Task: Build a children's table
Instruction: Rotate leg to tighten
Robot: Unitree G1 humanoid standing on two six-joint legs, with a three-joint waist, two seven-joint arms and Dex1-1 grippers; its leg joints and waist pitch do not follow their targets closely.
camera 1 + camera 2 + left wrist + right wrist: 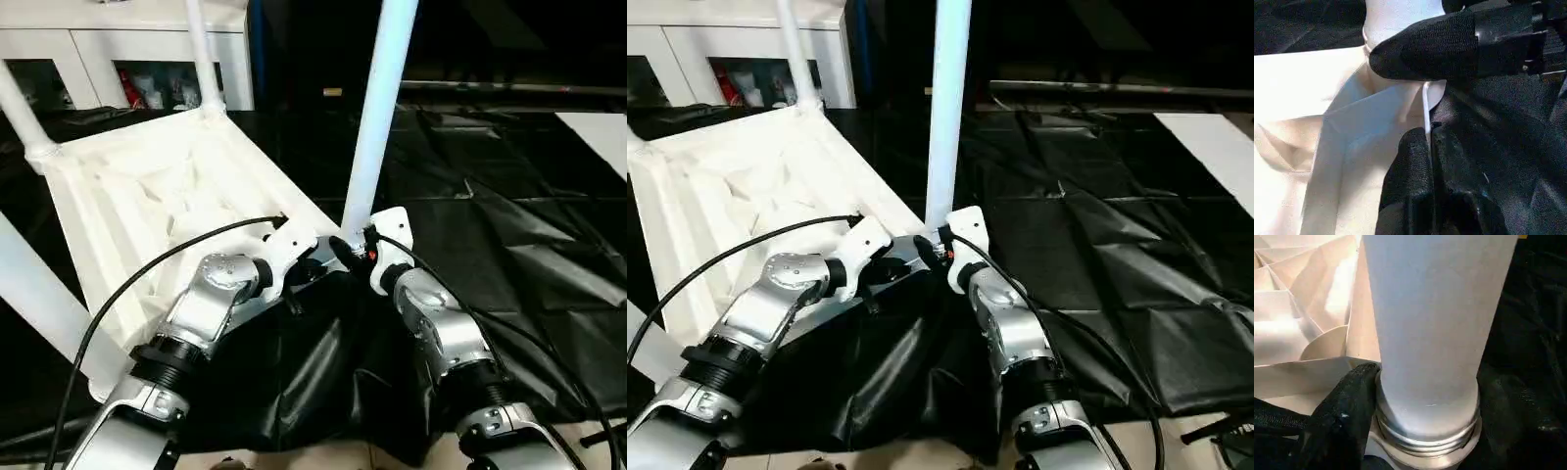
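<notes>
The children's table top (147, 196) lies upside down, ribbed underside up, on a black sheet. A long white leg (377, 117) stands upright in its near right corner socket (1425, 450). My right gripper (353, 245) is closed around the base of this leg, one black finger (1347, 406) on each side of it. My left gripper (1429, 137) is shut on the thin white rim (1426, 105) of the top, just beside that corner. The right gripper's finger (1425, 46) lies across the leg base in the left wrist view.
Other legs stand in the far corner (201, 49), the far left corner (20, 108) and the near left corner (39, 294). A white cabinet with glass doors (98, 59) stands behind. The crumpled black sheet (509, 235) covers the work table, with a white panel (598, 137) at far right.
</notes>
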